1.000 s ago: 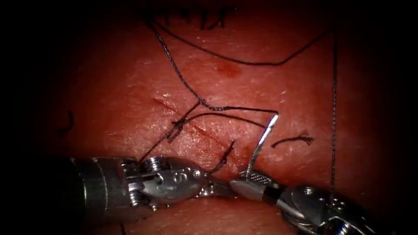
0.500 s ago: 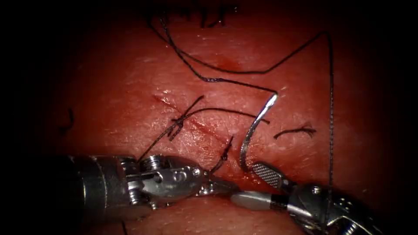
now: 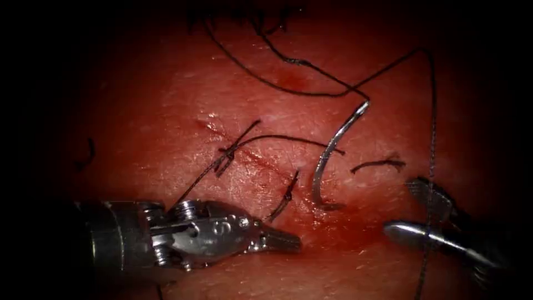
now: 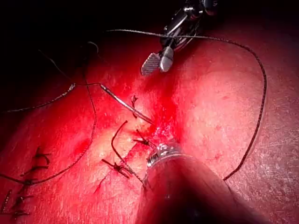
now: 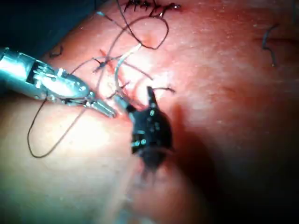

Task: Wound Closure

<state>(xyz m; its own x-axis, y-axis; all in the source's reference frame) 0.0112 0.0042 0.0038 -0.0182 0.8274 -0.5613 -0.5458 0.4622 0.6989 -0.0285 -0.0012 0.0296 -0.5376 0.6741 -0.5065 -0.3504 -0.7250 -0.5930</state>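
Tools: two. The left tool (image 3: 280, 240) lay low on the tissue (image 3: 166, 100) with its jaws closed on nothing. The right tool (image 3: 422, 214) stood to the right with its jaws spread apart, empty, a strand of thread (image 3: 432, 128) crossing in front of them.
Needle: one (image 3: 332, 155), free of both tools, right of the cut (image 3: 250, 158). Its tip end was sunk in the tissue; its swaged end stood up and carried the thread.
Stitches on the cut: two knotted ones, one with long tails and one with short.
Loose cut ends: two, one (image 3: 377, 164) right of the needle and one (image 3: 88, 153) far left.
Red fluid: one small spot (image 3: 290, 82) above the needle, and a larger patch around its tip, spread below and to the right.
Left wrist view: the needle (image 4: 127, 104) lying low across the tissue, the right tool's (image 4: 158, 63) open jaws beyond it.
Right wrist view: the left tool (image 5: 100, 107) beside the needle (image 5: 119, 70), a row of finished stitches (image 5: 149, 6) further off.
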